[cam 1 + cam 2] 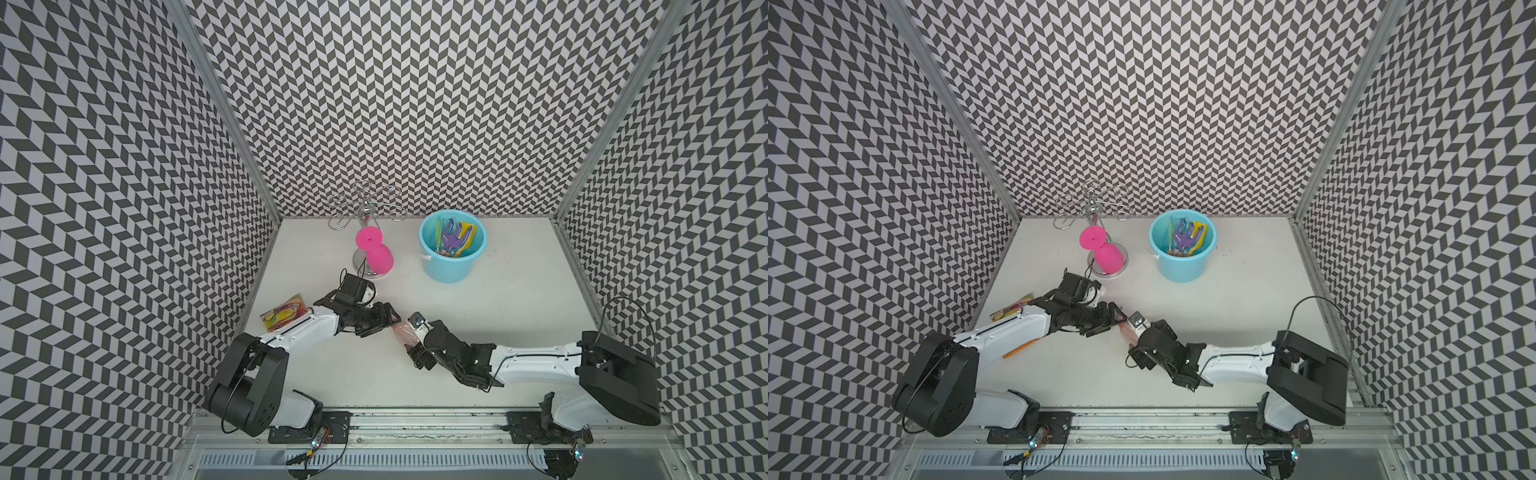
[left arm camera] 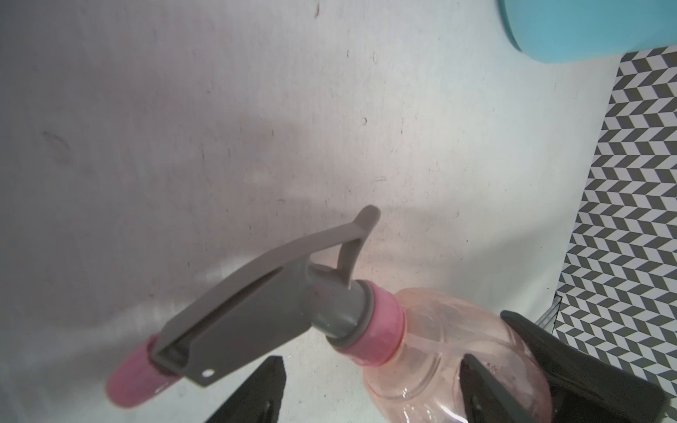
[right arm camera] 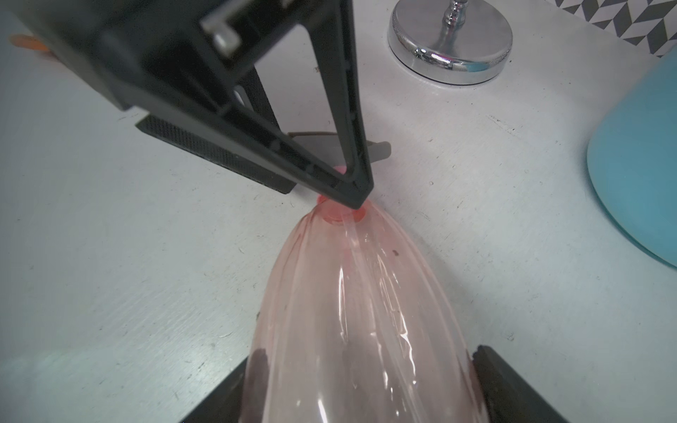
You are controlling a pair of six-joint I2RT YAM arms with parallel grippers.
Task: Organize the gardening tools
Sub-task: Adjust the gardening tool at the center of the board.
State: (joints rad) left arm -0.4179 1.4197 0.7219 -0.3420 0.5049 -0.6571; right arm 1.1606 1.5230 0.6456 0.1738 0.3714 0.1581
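A: Task item first. What does the spray bottle (image 1: 402,333) look like?
B: See-through pink body with lengthwise ribs and a thin clear tube inside. Solid pink collar, grey trigger head, pink nozzle tip. It lies about level, not upright.
A: Where is it?
B: Between the two end effectors, over the middle of the surface (image 1: 519,332). The fat end sits in the right end effector (image 3: 359,388). The head end points at the left end effector (image 2: 370,366).
A: Right one's state?
B: Clamped on the bottle body, a finger pressed on each side. The right wrist view shows dark pads through the plastic.
A: Left?
B: Jaws apart, straddling shoulder and collar. One finger (image 2: 491,395) looks against the body and the other has a gap to the collar. Not clamped.
A: Bottle lifted or resting?
B: Lifted.
A: Arm poses?
B: In both top views each arm reaches low from the rail at the near edge. The forearms angle inward and the end effectors meet nearly tip to tip.
A: Other tools?
B: Purple fork (image 1: 453,237), yellow shovel (image 1: 470,230) and green trowel (image 1: 437,232) stand in a blue bucket (image 1: 451,268). It's beyond the right end effector, well apart.
A: Extras?
B: Pink cup (image 1: 376,255) on a chrome stand (image 3: 450,47), just beyond the left end effector. Snack packet (image 1: 284,313) is back beside the left forearm.
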